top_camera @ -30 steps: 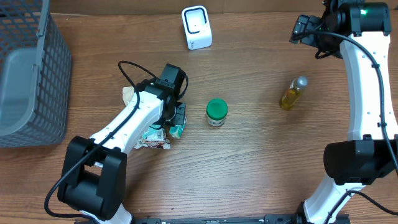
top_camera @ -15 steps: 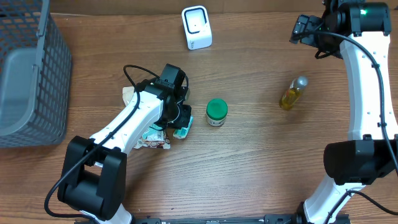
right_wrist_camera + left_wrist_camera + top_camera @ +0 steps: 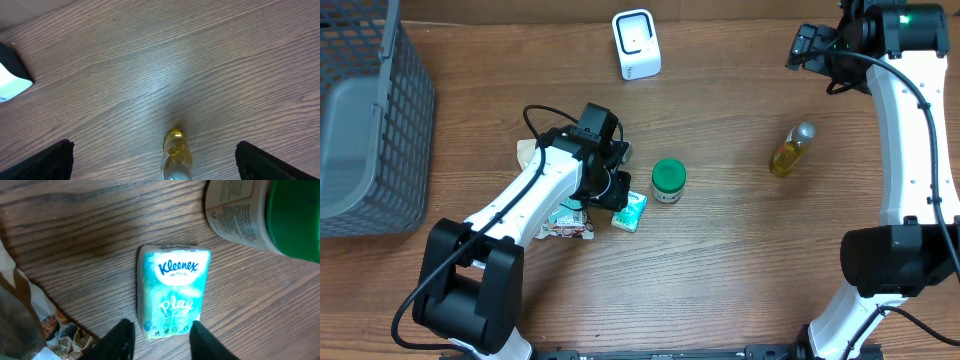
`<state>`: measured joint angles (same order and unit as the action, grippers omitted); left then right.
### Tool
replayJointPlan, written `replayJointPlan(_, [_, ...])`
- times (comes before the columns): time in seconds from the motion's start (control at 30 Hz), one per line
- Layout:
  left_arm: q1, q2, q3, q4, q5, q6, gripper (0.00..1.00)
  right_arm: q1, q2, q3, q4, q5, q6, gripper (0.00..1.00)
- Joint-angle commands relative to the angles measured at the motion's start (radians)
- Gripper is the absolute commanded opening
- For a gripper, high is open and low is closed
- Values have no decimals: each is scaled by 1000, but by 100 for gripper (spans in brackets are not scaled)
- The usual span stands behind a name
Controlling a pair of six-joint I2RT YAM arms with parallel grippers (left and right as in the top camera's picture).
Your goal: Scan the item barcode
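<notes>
A teal Kleenex tissue pack (image 3: pixel 631 211) lies flat on the wood table just left of a green-lidded jar (image 3: pixel 668 181). In the left wrist view the pack (image 3: pixel 172 287) sits label up. My left gripper (image 3: pixel 161 336) straddles its near end, open, with a gap between the left finger and the pack. The left gripper (image 3: pixel 617 190) hovers right at the pack's upper edge. The white barcode scanner (image 3: pixel 636 44) stands at the back centre. My right gripper (image 3: pixel 156 159) is wide open and empty, high over a yellow bottle (image 3: pixel 176 156).
A grey wire basket (image 3: pixel 410 120) fills the far left. Printed snack packets (image 3: pixel 565 222) lie under my left arm and show as a packet (image 3: pixel 55 330) beside the left finger. The yellow bottle (image 3: pixel 791 150) lies at the right. The jar (image 3: pixel 265 215) is close to the pack.
My left gripper pushed the tissue pack to the right towards the jar, then opened. The pack now lies on the table. The right arm stayed still.
</notes>
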<state>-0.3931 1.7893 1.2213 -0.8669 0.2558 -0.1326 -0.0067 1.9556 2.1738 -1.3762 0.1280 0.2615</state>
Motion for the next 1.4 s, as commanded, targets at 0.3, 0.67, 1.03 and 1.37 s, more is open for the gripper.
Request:
replayJointPlan(0.3, [0, 21, -11, 7, 14, 50, 38, -6, -9, 10, 5, 1, 0, 100])
replayJointPlan(0.67, [2, 121, -11, 42, 18, 47, 29, -6, -9, 10, 5, 1, 0, 100])
replayJointPlan(1.03, [1, 177, -11, 45, 31, 42, 27, -6, -9, 10, 5, 1, 0, 100])
replayJointPlan(1.37, [27, 169, 79, -38, 25, 58, 4, -6, -9, 10, 5, 1, 0, 100])
